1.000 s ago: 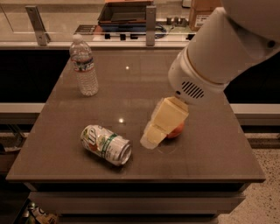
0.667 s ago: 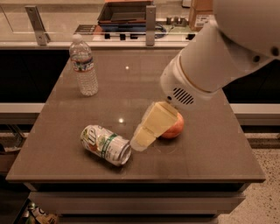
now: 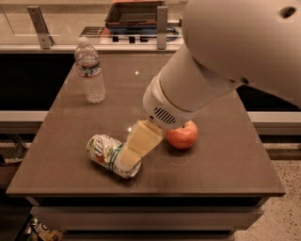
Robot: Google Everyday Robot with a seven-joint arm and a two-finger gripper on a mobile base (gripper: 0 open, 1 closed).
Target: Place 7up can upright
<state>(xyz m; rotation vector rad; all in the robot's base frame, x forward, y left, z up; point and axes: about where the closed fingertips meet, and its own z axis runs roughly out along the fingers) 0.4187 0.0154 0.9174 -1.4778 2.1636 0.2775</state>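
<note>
The 7up can (image 3: 104,153) lies on its side on the brown table (image 3: 66,141), near the front left, its silver top end toward the front right. My gripper (image 3: 128,157) reaches down from the big white arm (image 3: 225,61) and sits over the right end of the can, covering part of it. I see the cream-coloured fingers (image 3: 138,143) from above as one block.
A clear plastic water bottle (image 3: 91,71) stands upright at the back left of the table. A red apple (image 3: 182,135) lies just right of the gripper, partly hidden by the arm. A counter with a tray (image 3: 136,14) runs behind the table.
The arm has swung left and forward. The gripper has moved from beside the apple to over the right end of the can. The can, bottle and apple have not moved.
</note>
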